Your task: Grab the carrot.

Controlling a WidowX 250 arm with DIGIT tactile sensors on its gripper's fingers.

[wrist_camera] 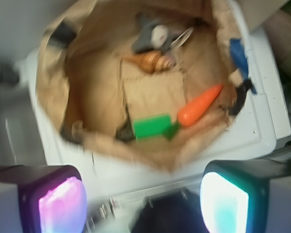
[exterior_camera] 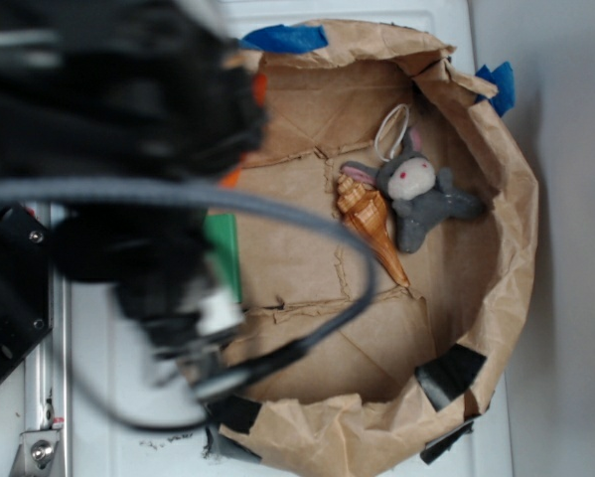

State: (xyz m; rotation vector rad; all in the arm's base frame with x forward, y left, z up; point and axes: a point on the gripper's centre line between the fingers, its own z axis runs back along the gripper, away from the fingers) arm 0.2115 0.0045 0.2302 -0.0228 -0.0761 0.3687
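Carrot (wrist_camera: 199, 106), smooth, bright orange and tapered, lies on the floor of a crumpled brown paper enclosure (exterior_camera: 516, 248), close against its wall; the narrow tip points away from a dark green stem piece at the wide end. Just beside that stem end lies a flat green rectangular block (wrist_camera: 152, 127), glossy and hard-edged. Farther across the creased paper floor sits a brown-orange spiral seashell (exterior_camera: 371, 224), ridged and pointed, touching a soft grey plush donkey (exterior_camera: 421, 194) with a pale face and a white loop at its head. Blue tape (exterior_camera: 287, 38) and black tape (exterior_camera: 451, 373) patch the paper rim. The enclosure rests on a white surface (wrist_camera: 262, 97). The gripper (wrist_camera: 143, 204) hangs above and outside the enclosure, well apart from the carrot, its jaws spread wide and holding nothing; one pad glows pink, the other teal. In the exterior view the blurred black arm (exterior_camera: 108, 109) hides most of the carrot.
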